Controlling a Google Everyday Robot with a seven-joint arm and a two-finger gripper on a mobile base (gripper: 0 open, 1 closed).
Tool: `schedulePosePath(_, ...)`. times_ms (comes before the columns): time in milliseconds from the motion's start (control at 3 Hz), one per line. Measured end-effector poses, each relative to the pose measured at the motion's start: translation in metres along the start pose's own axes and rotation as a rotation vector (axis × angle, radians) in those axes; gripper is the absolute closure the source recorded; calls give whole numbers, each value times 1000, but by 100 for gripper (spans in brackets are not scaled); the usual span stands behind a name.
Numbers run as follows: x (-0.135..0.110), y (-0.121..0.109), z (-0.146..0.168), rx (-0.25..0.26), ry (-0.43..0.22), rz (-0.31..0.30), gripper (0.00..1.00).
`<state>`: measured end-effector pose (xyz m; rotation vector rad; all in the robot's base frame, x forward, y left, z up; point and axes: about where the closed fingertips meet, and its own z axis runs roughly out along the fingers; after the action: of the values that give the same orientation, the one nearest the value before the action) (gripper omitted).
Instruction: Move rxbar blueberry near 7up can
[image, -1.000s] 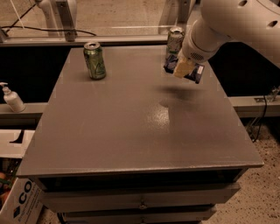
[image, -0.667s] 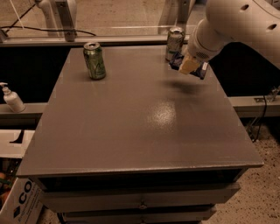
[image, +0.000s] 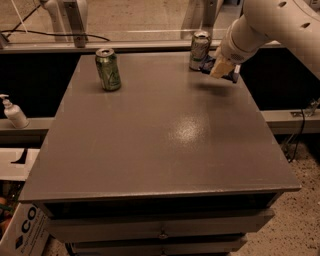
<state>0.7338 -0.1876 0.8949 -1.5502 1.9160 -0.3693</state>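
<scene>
- Found gripper (image: 223, 69) low over far right corner of table (image: 165, 150), just right of 7up can (image: 200, 49).
- Noted tan fingers (image: 220, 67) pinched close on rxbar blueberry (image: 207, 65), with dark wrapper poking out either side.
- Placed bar just beside the can, probably a little above the surface going by the shadow beneath; cannot tell whether touching the can.
- Judged step in hand: final set-down, release not yet made.
- Next move calls for: lowering flat onto the table, spreading fingers, lifting away rightward without clipping the can.
- Logged green can (image: 108, 69) well apart at far left; not involved.
</scene>
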Motion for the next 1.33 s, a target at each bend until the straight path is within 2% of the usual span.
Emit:
schedulePosePath(333, -1, -10, 19, -35, -18, -41, 100)
schedulePosePath(667, 3, -20, 34, -51, -18, -67, 100)
schedulePosePath(1000, 11, -32, 43, -47, -10, -67, 100)
schedulePosePath(1333, 14, -38, 52, -61, 2, -72, 84)
